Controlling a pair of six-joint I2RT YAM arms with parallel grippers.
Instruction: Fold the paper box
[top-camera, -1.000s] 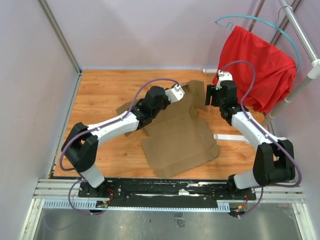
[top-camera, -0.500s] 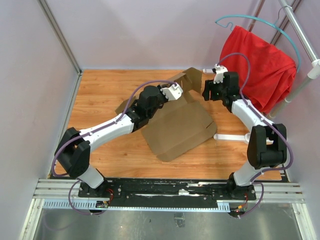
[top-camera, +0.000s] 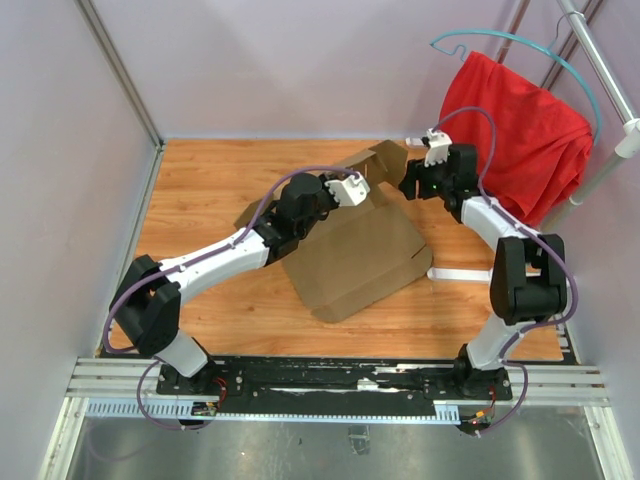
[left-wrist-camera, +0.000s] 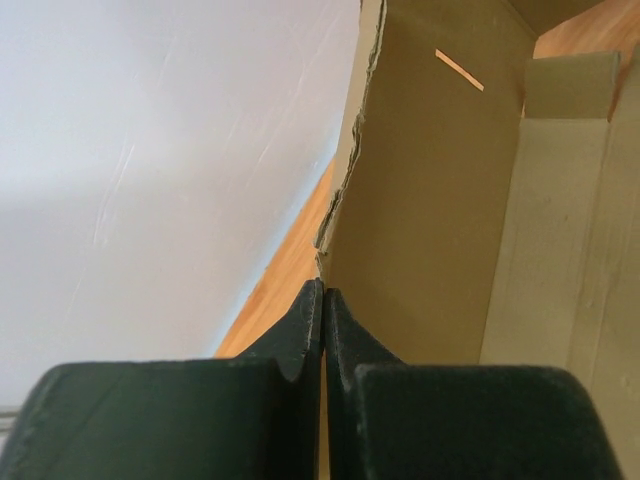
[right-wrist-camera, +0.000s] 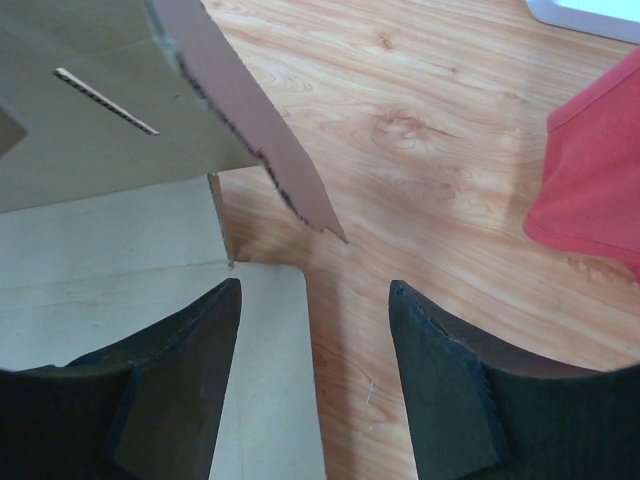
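The paper box (top-camera: 360, 250) is a brown cardboard cut-out lying mostly flat on the wooden table, with its back flap (top-camera: 385, 160) raised. My left gripper (top-camera: 362, 186) is shut on the box's raised back edge. In the left wrist view the closed fingertips (left-wrist-camera: 322, 285) pinch the torn edge of the upright panel (left-wrist-camera: 430, 200). My right gripper (top-camera: 408, 180) is open and empty, just right of the raised flap. In the right wrist view its fingers (right-wrist-camera: 215, 330) straddle the corner of a flat panel (right-wrist-camera: 120, 270), with the raised flap (right-wrist-camera: 240, 120) ahead of them.
A red cloth (top-camera: 520, 130) hangs on a teal hanger from a metal rack (top-camera: 600, 60) at the back right, close to my right arm; it also shows in the right wrist view (right-wrist-camera: 600, 180). A white strip (top-camera: 460, 273) lies right of the box. Walls enclose the table.
The left gripper rose, and the right gripper moved toward the back of the table. The box slid back and its back flap rose higher. In the last half second little moved.
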